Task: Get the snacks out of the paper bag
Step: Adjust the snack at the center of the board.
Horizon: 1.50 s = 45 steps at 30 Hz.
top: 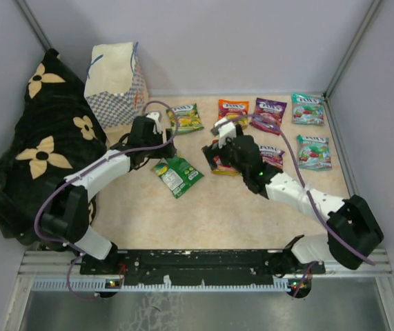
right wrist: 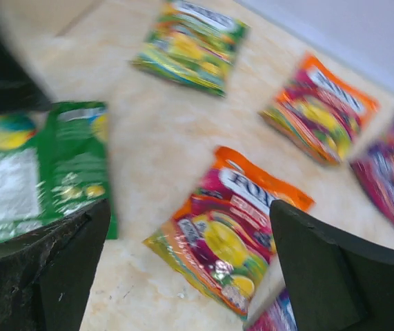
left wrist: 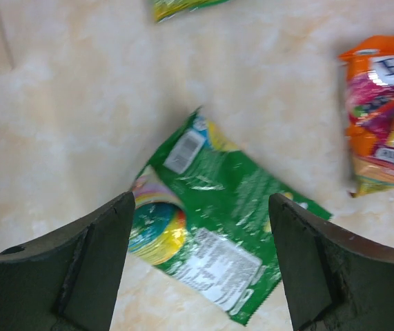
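Observation:
The checkered paper bag (top: 117, 83) stands at the back left. Several snack pouches lie flat on the table. A green pouch (top: 177, 176) lies back side up; in the left wrist view (left wrist: 210, 224) it lies on the table below and between the fingers. My left gripper (top: 148, 134) (left wrist: 200, 269) is open and empty above it. An orange pouch (top: 219, 160) (right wrist: 241, 227) lies under my right gripper (top: 224, 141) (right wrist: 190, 269), which is open and empty. Green-yellow (top: 185, 118), orange (top: 233, 109), purple (top: 269, 114) and teal (top: 308, 109) pouches line the back edge.
A black cloth with cream flowers (top: 45, 152) is heaped at the left, beside the left arm. Another teal pouch (top: 313, 152) and a purple pouch (top: 271, 155) lie at the right. Grey walls close in the table on three sides.

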Motion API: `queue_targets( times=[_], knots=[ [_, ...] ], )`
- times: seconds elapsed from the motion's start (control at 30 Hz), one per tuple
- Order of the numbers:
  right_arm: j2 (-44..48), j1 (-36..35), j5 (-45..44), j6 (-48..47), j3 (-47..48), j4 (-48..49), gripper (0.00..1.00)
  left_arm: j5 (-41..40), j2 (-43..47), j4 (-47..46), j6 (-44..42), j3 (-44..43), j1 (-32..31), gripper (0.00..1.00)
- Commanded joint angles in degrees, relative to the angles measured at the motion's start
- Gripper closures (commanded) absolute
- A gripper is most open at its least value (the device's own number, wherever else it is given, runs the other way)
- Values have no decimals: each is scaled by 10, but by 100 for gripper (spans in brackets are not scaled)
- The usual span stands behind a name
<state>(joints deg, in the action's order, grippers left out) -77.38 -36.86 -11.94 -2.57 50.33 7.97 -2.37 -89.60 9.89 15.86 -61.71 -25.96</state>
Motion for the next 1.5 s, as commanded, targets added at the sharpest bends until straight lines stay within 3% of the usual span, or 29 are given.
queue_targets(
  times=[0.0, 0.07, 0.2, 0.3, 0.6, 0.77, 0.87, 0.93, 1.0, 1.03, 1.13, 1.2, 1.33, 1.47],
  knots=[
    [36, -41, 181, -297, -103, 115, 1, 49, 5, 13, 32, 33, 29, 16],
    [51, -73, 231, -504, -202, 203, 1, 49, 10, 20, 35, 33, 32, 16],
    [3, -82, 220, -643, -214, 240, 1, 51, 29, 15, 42, 51, 40, 16],
    [-47, -92, 210, -685, -231, 302, 3, 61, 42, 6, 44, 66, 48, 15],
    [-262, -167, 176, -729, -235, 507, 28, 94, 42, -6, 50, 77, 66, 15],
    [-349, -188, 171, -733, -201, 556, 37, 96, 41, -1, 49, 75, 71, 16],
    [-365, -190, 166, -737, -186, 559, 53, 97, 42, -1, 47, 73, 73, 15],
    [-362, -190, 159, -741, -183, 554, 72, 98, 42, 0, 46, 73, 75, 16],
    [-352, -190, 153, -741, -186, 553, 100, 101, 42, 0, 46, 71, 76, 16],
    [-347, -190, 151, -736, -191, 554, 100, 101, 42, 0, 47, 71, 76, 16],
    [-296, -193, 156, -702, -198, 515, 100, 102, 43, 3, 46, 67, 78, 16],
    [-232, -197, 173, -655, -191, 435, 100, 101, 47, 6, 48, 66, 79, 15],
    [-83, -203, 219, -504, -82, 114, 100, 124, 55, 5, 59, 50, 84, 16],
    [-49, -204, 213, -335, 64, -69, 100, 132, 67, 37, 66, -5, 85, 16]
  ],
)
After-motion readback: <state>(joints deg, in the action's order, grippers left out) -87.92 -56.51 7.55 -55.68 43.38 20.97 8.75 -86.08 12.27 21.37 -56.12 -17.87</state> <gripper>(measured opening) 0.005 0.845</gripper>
